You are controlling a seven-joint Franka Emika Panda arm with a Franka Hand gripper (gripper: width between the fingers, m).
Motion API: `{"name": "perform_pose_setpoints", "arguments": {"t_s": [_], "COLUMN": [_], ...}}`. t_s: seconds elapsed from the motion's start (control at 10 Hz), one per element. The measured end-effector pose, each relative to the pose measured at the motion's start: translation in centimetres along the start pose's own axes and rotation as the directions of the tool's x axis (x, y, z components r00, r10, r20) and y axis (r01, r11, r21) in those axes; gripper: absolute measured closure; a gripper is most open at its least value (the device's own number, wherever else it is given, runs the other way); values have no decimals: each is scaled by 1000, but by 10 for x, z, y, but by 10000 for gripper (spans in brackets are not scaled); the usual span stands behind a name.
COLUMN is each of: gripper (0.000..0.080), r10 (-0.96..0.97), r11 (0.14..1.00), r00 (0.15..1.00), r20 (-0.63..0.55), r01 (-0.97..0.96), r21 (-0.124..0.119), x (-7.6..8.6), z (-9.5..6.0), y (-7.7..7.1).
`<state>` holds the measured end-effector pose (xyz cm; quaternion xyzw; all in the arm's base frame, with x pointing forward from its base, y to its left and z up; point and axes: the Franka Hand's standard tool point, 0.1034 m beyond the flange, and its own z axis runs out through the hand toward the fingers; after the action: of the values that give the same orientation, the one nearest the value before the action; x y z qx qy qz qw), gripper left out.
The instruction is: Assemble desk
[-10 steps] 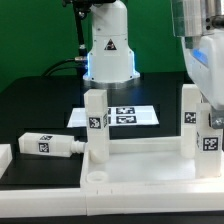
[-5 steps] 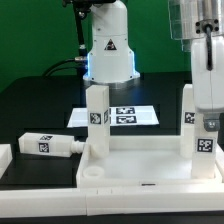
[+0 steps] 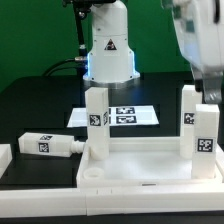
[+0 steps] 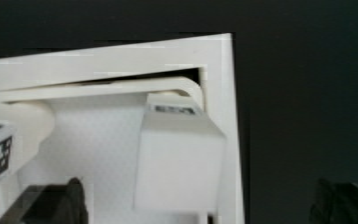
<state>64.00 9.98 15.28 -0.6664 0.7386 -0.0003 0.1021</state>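
Exterior view: desk top (image 3: 140, 165) lay on the black surface (image 3: 30, 105), three legs upright in its corners, a fourth leg (image 3: 48, 144) lying loose at the exterior view's left. Wrist view: gripper (image 4: 202, 205) was open above one upright leg (image 4: 172, 150), holding nothing.

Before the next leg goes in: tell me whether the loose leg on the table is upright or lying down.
Lying down. The loose leg rests on its long side on the black table, apart from the desk top.
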Motion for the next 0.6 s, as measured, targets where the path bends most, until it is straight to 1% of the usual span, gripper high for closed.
{"name": "perform_pose_setpoints", "arguments": {"t_s": [0.1,0.5,0.6], "gripper": [151,150,150], "r10": [-3,-16,-95], "r11": [1000,1000,995], "r00": [1000,1000,995], "r20": [-2,-2,2], "r01": [3,16,95], "r21": [-6,-7,11], "x": [-1,-1,8], "z": [4,4,1], "y": [2,3,6]}}
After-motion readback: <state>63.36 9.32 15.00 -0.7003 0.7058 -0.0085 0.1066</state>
